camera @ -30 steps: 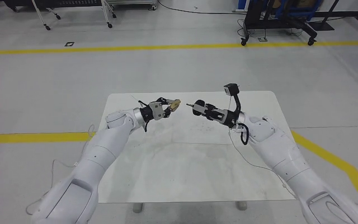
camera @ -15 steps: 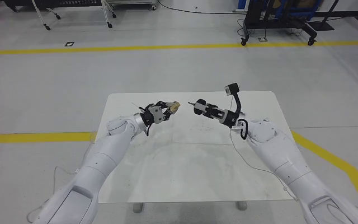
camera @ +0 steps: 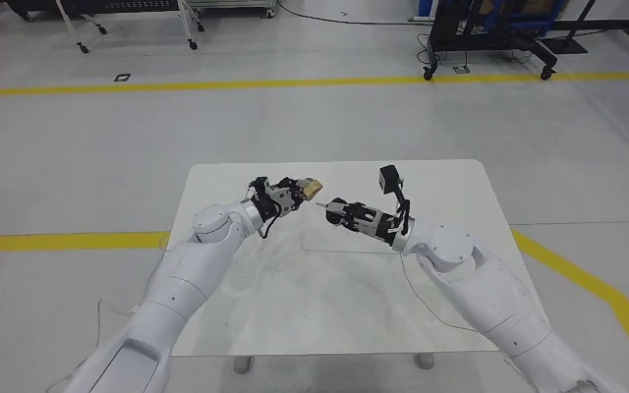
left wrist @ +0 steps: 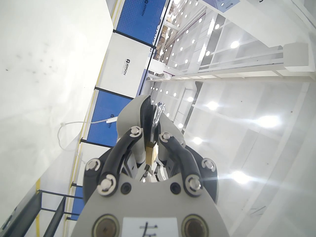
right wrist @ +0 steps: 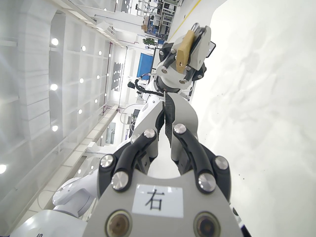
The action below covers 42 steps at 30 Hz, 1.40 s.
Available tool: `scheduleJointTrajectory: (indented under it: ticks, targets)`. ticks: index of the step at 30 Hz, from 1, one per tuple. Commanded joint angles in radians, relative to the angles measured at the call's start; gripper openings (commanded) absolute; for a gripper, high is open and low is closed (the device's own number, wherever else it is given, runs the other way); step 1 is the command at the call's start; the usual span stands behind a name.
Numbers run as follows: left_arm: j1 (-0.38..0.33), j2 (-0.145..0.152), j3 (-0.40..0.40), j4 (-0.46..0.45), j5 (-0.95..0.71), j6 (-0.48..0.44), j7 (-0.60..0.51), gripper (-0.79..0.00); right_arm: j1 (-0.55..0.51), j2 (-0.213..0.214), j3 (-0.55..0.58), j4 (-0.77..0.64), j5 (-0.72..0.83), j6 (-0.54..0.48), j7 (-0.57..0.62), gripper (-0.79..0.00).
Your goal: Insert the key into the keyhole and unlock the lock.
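White table (camera: 442,295): beneath both sets of fingers; would catch a dropped part.
Left gripper (camera: 300,189): fingers clamp the brass lock (camera: 311,186), its body jutting past their tips.
Right gripper (camera: 333,207): fingers pinch the key (camera: 322,202), its tip just short of the lock.
Risk: a tilted blade may miss the keyhole and twist the lock in its grip.
Hidden: keyhole too small to make out; key's bow buried between the pads.

Bright, even overhead light; flaring ceiling lamps (left wrist: 266,122); fisheye-warped edges.

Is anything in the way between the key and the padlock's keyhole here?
Nothing visible is. The right hand holds the key aimed at the padlock in the left hand, with only open air between them.
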Motion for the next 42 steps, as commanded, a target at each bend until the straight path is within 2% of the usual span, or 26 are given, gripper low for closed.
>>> scheduleJointTrajectory:
  ticks: [1, 11, 23, 34, 42]
  targets:
    - [0.01, 0.003, -0.003, -0.02, 0.032, -0.007, 0.02, -0.785, 0.0, -0.005, -0.005, 0.009, 0.009, -0.002, -0.016, -0.785]
    - [0.048, 0.009, -0.028, -0.092, 0.105, -0.008, 0.069, -0.785, 0.028, -0.036, -0.034, 0.098, 0.044, -0.036, -0.041, -0.785]
    - [0.069, 0.005, -0.047, -0.112, 0.106, 0.008, 0.059, -0.785, 0.045, -0.059, -0.031, 0.151, 0.038, -0.048, -0.061, -0.785]
    - [0.087, 0.001, -0.058, -0.136, 0.175, -0.065, 0.107, -0.785, 0.033, -0.07, -0.01, 0.162, 0.025, -0.066, -0.07, -0.785]
    - [0.099, -0.001, -0.066, -0.155, 0.215, -0.078, 0.134, -0.785, 0.023, -0.079, -0.003, 0.165, 0.005, -0.072, -0.094, -0.785]
